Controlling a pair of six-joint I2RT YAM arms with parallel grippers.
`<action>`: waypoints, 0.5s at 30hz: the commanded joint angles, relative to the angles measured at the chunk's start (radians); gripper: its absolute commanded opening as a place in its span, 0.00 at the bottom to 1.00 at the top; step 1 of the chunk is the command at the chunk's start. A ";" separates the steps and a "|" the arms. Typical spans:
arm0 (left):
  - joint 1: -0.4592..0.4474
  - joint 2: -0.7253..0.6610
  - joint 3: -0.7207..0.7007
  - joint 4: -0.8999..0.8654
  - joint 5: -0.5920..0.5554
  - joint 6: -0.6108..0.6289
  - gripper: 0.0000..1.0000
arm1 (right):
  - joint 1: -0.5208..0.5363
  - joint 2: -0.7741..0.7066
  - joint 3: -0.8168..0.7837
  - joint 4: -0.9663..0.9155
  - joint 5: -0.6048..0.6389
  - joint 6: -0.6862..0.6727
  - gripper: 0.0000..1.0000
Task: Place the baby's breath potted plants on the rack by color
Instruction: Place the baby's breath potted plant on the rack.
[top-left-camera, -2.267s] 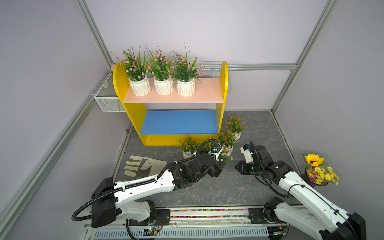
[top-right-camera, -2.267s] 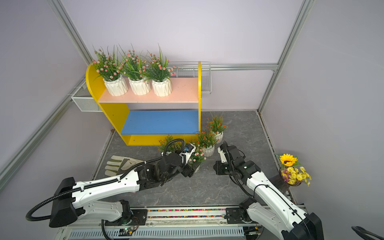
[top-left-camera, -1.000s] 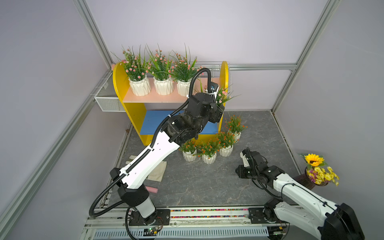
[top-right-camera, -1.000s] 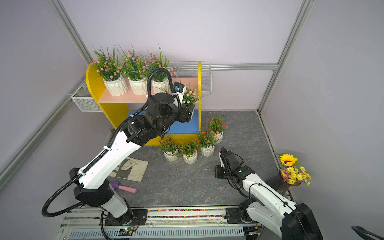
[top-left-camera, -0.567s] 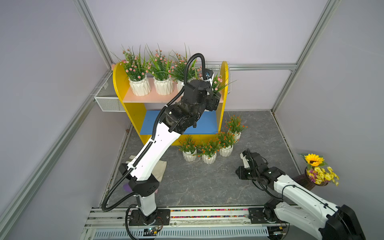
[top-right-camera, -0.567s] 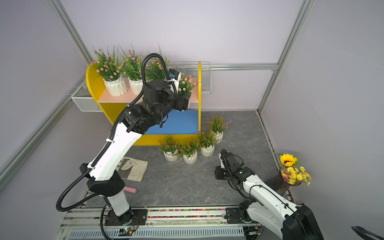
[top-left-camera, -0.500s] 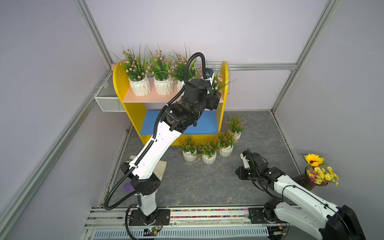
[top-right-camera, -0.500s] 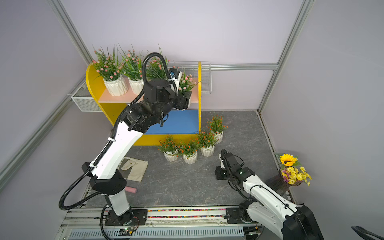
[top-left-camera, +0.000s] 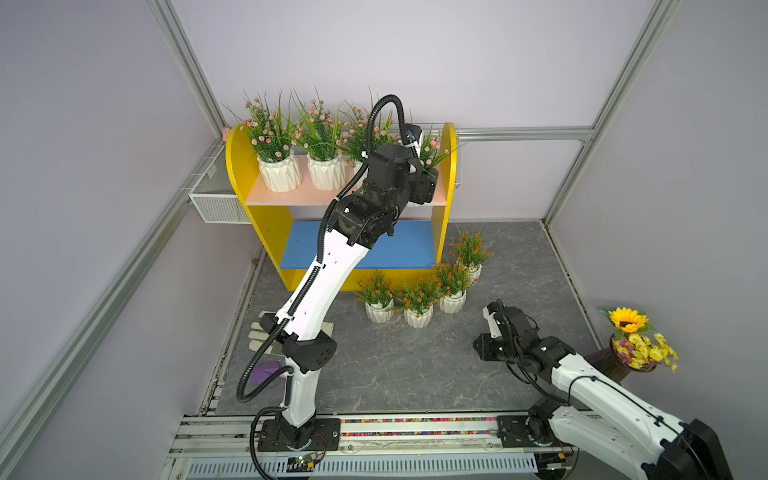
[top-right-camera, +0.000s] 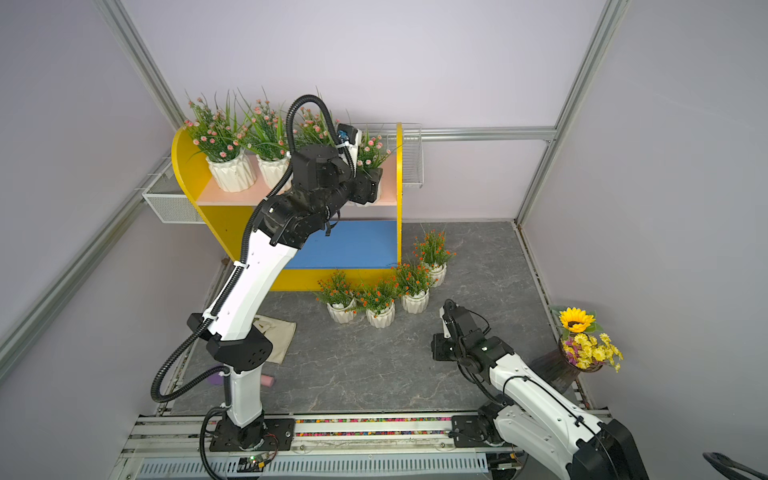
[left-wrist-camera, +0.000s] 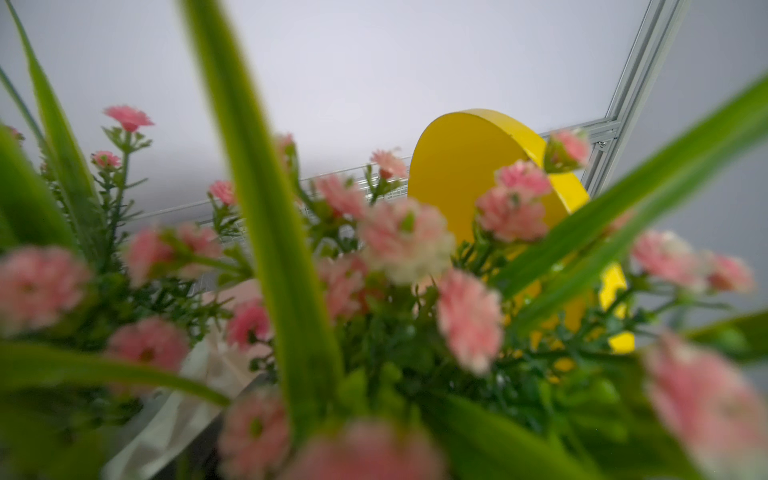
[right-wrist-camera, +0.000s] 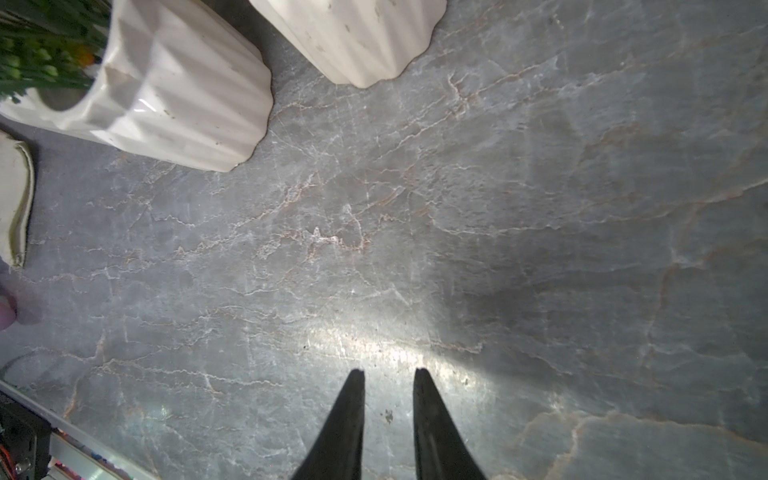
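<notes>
The yellow rack (top-left-camera: 237, 166) has a pink upper board (top-left-camera: 291, 198) and a blue lower board (top-left-camera: 399, 249). Two pink baby's breath potted plants (top-left-camera: 279, 174) (top-left-camera: 326, 172) stand on the upper board, and my left arm half hides a third (top-left-camera: 361, 133). My left gripper (top-left-camera: 424, 188) is shut on another pink plant (top-left-camera: 432, 147) at that board's right end. Its blossoms (left-wrist-camera: 407, 241) fill the left wrist view and hide the jaws. Several orange-red plants (top-left-camera: 417, 313) stand on the floor before the rack. My right gripper (right-wrist-camera: 389, 372) hovers low over the floor, open by a narrow gap and holding nothing.
A sunflower bouquet in a dark vase (top-left-camera: 636, 345) stands at the far right. White wire mesh baskets hang left of the rack (top-left-camera: 216, 203) and behind its right side (top-right-camera: 409, 158). A beige glove (top-left-camera: 259, 332) and a purple object (top-left-camera: 268, 368) lie by my left arm's base.
My left arm has lifted the pink plant from in front of the lower board up to the right end of the upper board. The right arm has moved only a little.
</notes>
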 joint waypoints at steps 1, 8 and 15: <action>0.015 0.015 0.044 0.090 0.034 -0.011 0.31 | 0.008 -0.012 -0.010 -0.021 0.017 0.027 0.25; 0.047 0.054 0.070 0.118 0.055 -0.032 0.31 | 0.008 0.000 -0.008 -0.018 0.020 0.025 0.25; 0.057 0.081 0.071 0.145 0.077 -0.030 0.36 | 0.008 0.002 -0.008 -0.017 0.026 0.024 0.25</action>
